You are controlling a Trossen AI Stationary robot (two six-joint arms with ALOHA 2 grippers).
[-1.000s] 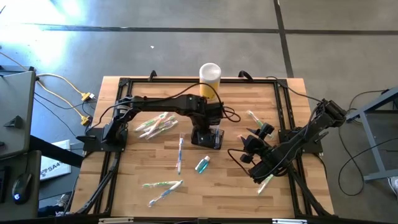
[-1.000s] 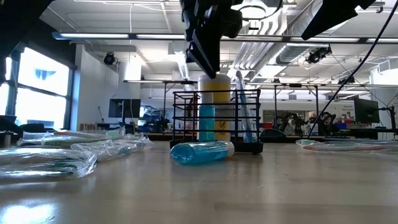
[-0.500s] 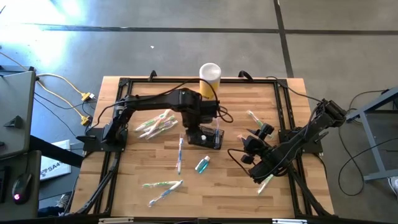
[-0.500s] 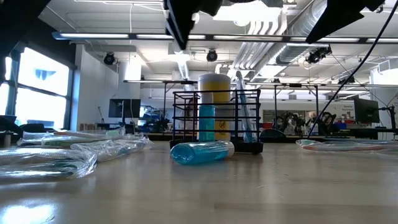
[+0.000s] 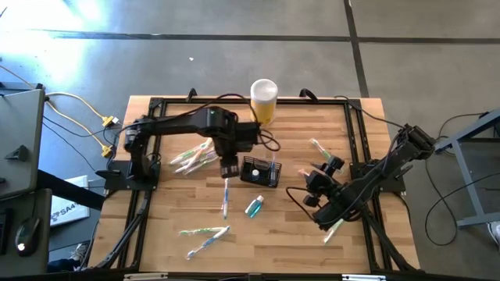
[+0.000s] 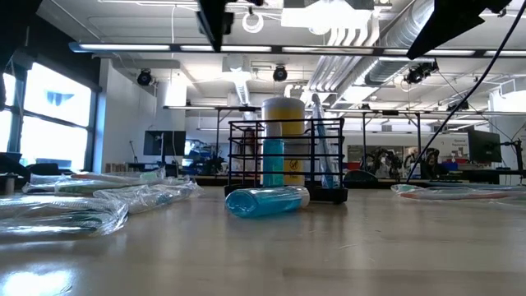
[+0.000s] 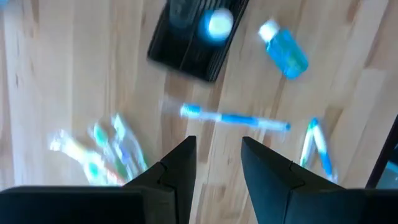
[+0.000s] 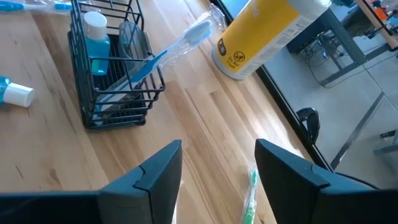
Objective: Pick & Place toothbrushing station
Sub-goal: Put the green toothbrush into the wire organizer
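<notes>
The black wire-mesh caddy (image 5: 262,172) stands on its base near the table's middle and also shows in the low view (image 6: 286,160). It holds a small blue bottle (image 8: 96,37) and a wrapped blue toothbrush (image 8: 168,50), which leans on the caddy's rim with its head sticking out. My left gripper (image 5: 229,167) hangs open and empty above the table, just left of the caddy (image 7: 196,31). My right gripper (image 5: 309,187) is open and empty to the right of the caddy (image 8: 115,68), high over the table.
A yellow cylinder with a white lid (image 5: 263,100) stands behind the caddy. A blue bottle (image 5: 254,206) and a blue toothbrush (image 5: 226,193) lie in front of it. Wrapped toothbrushes lie at the left (image 5: 195,156), near the front (image 5: 205,234) and at the right (image 5: 320,148).
My left gripper has gone from over the caddy toward the table's left edge and has risen, still showing at the low view's top. The caddy, the bottle and the toothbrush in it have stayed where they were.
</notes>
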